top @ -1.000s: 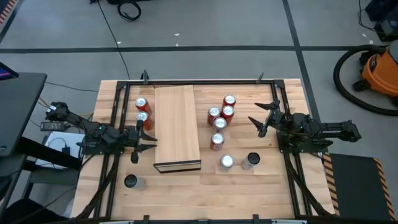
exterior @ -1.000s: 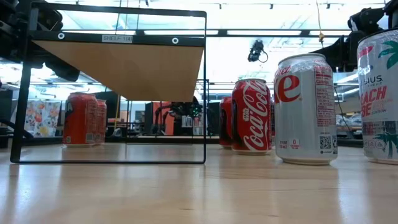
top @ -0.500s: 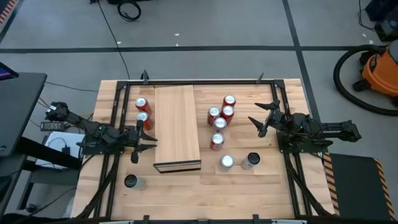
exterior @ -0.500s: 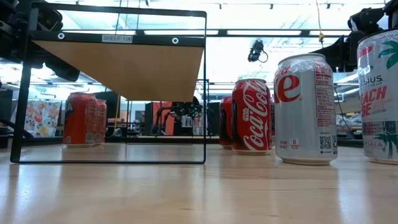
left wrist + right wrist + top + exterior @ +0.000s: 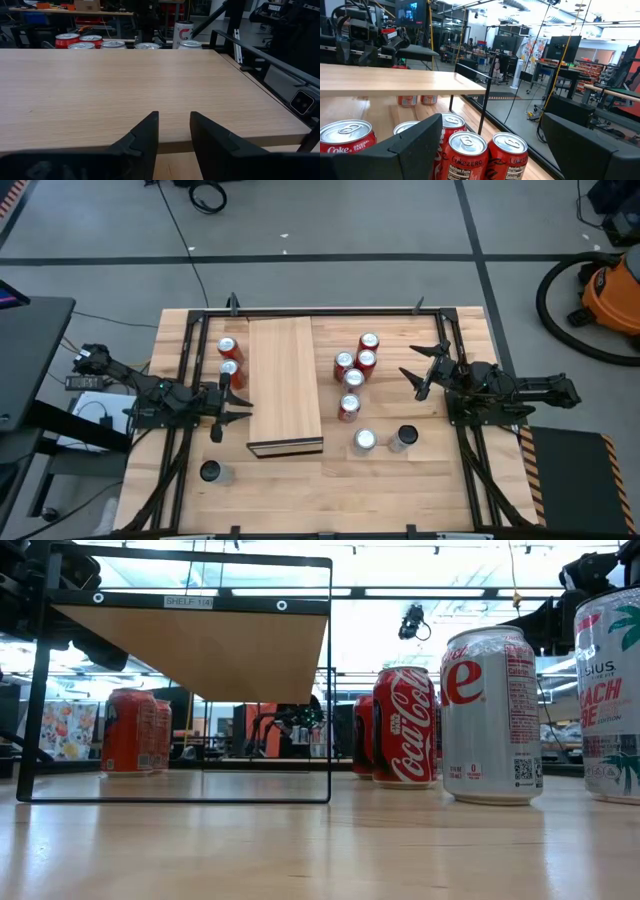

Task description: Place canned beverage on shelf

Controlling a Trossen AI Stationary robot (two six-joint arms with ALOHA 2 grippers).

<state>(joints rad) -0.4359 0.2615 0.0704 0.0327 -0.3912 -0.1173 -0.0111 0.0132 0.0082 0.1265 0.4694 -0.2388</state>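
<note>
Shelf [image 5: 285, 380]: raised board on a dark frame, mid-surface; top bare, no can on it yet.
Cans: red cluster [image 5: 355, 370] right of the shelf, two red cans [image 5: 228, 360] on its left, all standing on the surface [image 5: 400, 480].
Left hand [image 5: 240, 402]: at the shelf's left edge, fingers narrowly parted, holding nothing.
Right hand [image 5: 418, 370]: just beside the cluster, fingers spread, empty; not lined up for a pick.

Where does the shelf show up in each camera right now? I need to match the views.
High view: the shelf, left of table centre.
Low view: raised board, upper left.
Left wrist view: broad top fills the middle.
Right wrist view: pale board at left.
Shared landmark: the red cans beside it.
</note>
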